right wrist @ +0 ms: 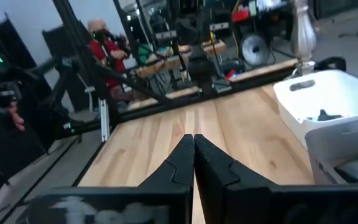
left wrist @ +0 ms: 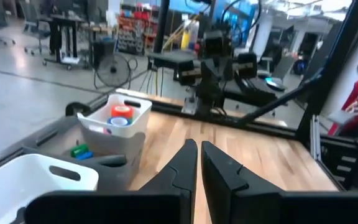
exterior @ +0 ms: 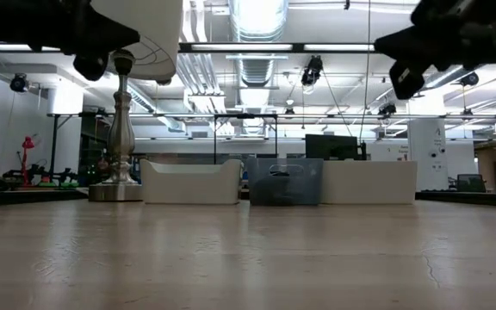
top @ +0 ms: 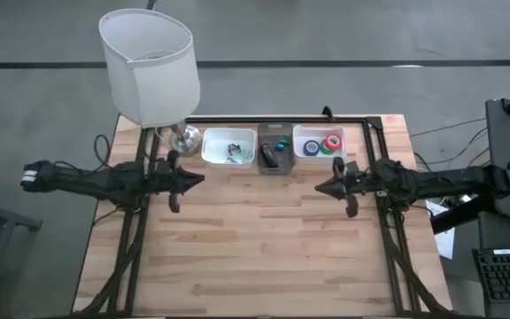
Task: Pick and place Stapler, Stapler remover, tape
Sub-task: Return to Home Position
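Ring-shaped tape point(top: 331, 141) in white rectangular bin point(top: 317, 130); black stapler point(top: 268, 158) adjacent.

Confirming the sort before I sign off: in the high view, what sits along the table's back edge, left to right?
lamp → left white bin → grey bin with the stapler → right white bin with the tape

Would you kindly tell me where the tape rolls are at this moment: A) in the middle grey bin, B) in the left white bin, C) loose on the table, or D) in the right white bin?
D: the high view shows the blue, green and red tape rolls lying together inside the right white bin.
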{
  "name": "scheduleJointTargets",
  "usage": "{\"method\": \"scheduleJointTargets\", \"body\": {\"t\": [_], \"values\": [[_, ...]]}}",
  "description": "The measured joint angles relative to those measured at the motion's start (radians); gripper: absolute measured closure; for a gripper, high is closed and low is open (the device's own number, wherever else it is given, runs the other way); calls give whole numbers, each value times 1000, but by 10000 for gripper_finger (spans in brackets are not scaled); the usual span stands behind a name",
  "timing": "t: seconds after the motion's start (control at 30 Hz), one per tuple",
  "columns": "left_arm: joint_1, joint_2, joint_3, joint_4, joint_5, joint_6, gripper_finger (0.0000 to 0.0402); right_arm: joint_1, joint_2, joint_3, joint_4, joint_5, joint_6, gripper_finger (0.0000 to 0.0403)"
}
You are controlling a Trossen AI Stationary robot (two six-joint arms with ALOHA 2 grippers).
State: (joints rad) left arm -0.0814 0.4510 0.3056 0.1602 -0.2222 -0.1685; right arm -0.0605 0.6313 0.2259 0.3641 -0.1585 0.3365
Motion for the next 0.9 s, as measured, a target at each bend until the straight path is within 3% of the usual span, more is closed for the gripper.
{"method": "scheduleJointTargets", "body": {"t": [0.53,0.9], "values": [[2,-294,-139,-64,-33,18,376,0,-347,-217,-36,-6,19,394],[1,-413,-284,-62,-68,75,376,-1,-401,-217,-151,1,0,394]]}}
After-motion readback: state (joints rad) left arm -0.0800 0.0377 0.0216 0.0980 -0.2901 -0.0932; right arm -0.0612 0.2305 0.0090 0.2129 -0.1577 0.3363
